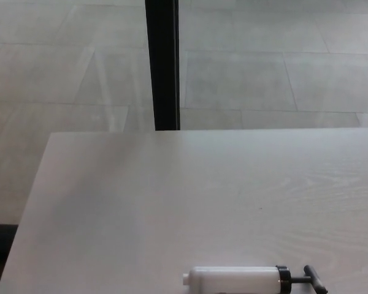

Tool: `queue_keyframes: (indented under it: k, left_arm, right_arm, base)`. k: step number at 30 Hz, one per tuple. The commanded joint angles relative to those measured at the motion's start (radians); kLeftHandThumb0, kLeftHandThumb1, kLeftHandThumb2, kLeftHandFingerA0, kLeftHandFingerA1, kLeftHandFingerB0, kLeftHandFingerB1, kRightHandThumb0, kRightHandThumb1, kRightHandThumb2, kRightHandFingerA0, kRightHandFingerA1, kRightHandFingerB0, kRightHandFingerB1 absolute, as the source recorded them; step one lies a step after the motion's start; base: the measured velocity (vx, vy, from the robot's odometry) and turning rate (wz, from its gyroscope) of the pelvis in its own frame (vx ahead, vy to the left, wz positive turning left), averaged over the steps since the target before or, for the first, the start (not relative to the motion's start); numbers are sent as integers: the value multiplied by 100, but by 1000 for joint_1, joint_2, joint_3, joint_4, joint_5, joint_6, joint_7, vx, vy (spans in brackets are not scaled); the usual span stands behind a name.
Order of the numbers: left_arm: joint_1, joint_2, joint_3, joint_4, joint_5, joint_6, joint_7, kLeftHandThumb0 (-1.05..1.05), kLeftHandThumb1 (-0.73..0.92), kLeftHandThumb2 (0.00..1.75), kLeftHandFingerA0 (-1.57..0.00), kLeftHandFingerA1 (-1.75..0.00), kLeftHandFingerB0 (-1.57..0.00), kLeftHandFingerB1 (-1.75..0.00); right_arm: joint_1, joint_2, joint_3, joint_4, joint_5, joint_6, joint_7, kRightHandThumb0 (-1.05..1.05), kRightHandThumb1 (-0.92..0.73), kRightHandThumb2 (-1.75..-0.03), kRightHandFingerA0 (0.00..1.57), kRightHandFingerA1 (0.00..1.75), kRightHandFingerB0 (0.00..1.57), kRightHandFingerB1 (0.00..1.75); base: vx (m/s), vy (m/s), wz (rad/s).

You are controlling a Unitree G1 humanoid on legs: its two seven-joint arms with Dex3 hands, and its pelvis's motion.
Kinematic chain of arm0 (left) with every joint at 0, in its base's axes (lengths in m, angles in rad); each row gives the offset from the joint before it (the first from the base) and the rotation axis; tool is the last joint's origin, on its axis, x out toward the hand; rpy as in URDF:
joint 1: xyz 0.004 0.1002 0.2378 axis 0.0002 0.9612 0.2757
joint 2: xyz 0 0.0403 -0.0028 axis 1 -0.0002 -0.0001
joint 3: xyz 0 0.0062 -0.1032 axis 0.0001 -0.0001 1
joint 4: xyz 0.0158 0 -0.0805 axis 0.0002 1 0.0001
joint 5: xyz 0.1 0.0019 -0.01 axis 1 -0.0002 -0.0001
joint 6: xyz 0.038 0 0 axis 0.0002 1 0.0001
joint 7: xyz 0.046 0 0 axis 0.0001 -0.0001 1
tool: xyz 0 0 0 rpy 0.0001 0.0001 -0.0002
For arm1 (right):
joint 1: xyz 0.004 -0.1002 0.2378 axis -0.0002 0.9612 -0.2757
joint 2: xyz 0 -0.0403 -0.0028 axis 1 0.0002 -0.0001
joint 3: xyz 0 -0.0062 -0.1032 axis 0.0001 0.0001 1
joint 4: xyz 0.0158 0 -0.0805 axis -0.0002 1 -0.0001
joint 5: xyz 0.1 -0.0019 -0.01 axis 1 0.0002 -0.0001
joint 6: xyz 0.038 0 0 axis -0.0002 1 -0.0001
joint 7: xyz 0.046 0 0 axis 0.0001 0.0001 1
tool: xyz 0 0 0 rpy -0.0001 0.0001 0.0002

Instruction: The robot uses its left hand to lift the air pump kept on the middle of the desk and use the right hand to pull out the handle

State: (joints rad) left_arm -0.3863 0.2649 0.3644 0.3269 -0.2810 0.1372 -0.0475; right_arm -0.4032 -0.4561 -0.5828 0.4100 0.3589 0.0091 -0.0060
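— Fingers of either hand? Neither hand shows, so nobody can tell.
— And around the air pump (253, 280)?
— It lies flat on the pale desk (141, 208); beyond it, a black post (162, 64) and tiled floor (282, 73).

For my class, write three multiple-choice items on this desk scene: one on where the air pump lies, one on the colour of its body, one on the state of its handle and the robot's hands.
1. Where does the air pump lie on the desk?
A. at the far edge
B. at the near edge, by the bottom of the picture
C. at the left corner

2. What colour is the pump's body?
A. white
B. red
C. green

3. What is the state of things?
A. a hand holds the pump
B. the handle is off
C. the pump lies flat, untouched, with no hand in view

Key: 1 B, it sits at the picture's lower edge; 2 A, the barrel is white with a black collar and T-handle; 3 C, it lies on its side, handle to the right.
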Motion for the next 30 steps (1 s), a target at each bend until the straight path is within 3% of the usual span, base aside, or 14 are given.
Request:
queue_keyframes:
  k: [1,3,9,11,19,29,30]
  left_arm:
    - [18,-36,-272,-176,119,168,-56,-49,75,63,-61,-65,-52,-51]
    - [17,-32,-318,-187,120,184,-78,-51,74,62,-62,-67,-58,-53]
    - [4,-3,-455,-220,179,210,-108,-53,73,63,-61,-70,-57,-54]
    - [0,12,-521,-246,197,264,-120,-52,72,61,-61,-72,-63,-63]
    - [-6,-10,-665,-302,226,406,-101,-48,68,60,-62,-71,-60,-59]
    - [-27,53,-847,-456,306,533,-154,-46,67,59,-64,-72,-63,-60]
    - [-37,75,-883,-482,332,546,-170,-47,65,59,-63,-81,-63,-59]
  right_arm:
    - [108,32,212,-274,-43,270,38,-54,-72,-61,63,54,48,44]
    - [121,39,225,-290,-22,292,42,-54,-72,-61,66,56,51,46]
    - [125,26,270,-314,-14,352,45,-52,-71,-61,66,54,55,47]
    - [126,20,269,-321,-5,367,41,-51,-73,-62,65,54,55,47]
    - [103,1,242,-317,14,411,36,-52,-72,-61,66,58,53,47]
    - [73,-2,236,-305,10,447,39,-50,-72,-62,65,57,55,47]
    - [69,-2,240,-303,8,444,43,-51,-72,-61,65,57,55,48]
  base:
    - [0,0,0]
    - [0,0,0]
    - [0,0,0]
    - [0,0,0]
    - [0,0,0]
    - [0,0,0]
    - [0,0,0]
